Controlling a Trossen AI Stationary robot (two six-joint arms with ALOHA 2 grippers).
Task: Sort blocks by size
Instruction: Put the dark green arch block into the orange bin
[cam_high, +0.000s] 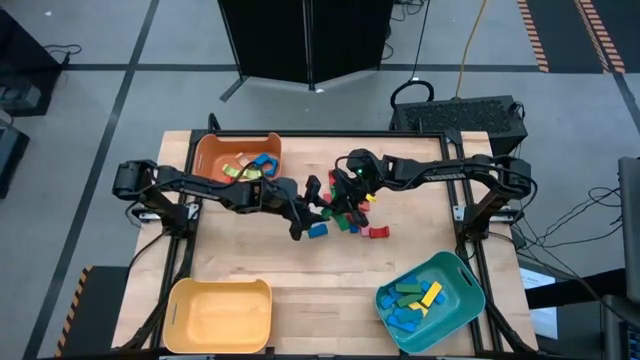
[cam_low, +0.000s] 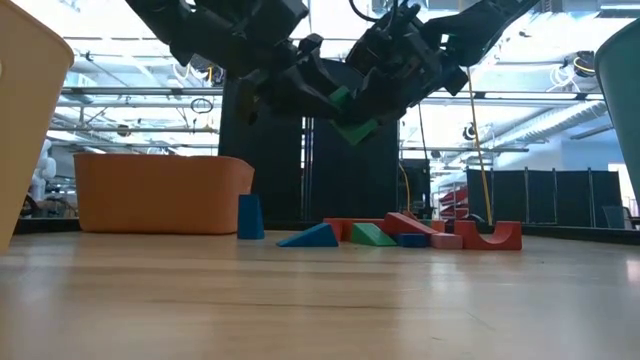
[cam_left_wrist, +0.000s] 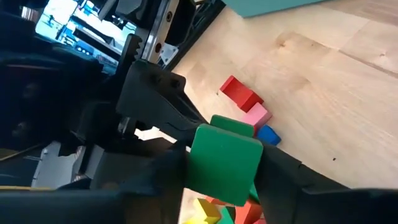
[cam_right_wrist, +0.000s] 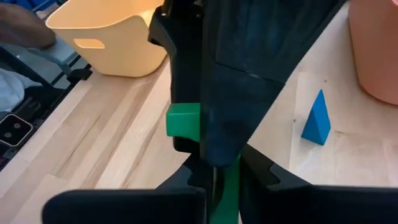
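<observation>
Green block (cam_low: 352, 128) aloft, tilted, between both claws

From above, the two arms cross over the pile of blocks (cam_high: 345, 218) in the middle of the counter (cam_high: 330, 285), so the blocks beneath them are hidden and the rest are too small to tell shape from shape. In the left wrist view a green block (cam_left_wrist: 225, 163) fills the foreground and covers most of the pile behind it, while in the right wrist view the other arm's dark body blocks part of the same green block (cam_right_wrist: 183, 120). In the low view the yellow bin (cam_low: 25, 120) and the teal bin (cam_low: 622, 110) are cut off by the picture's edges.
</observation>
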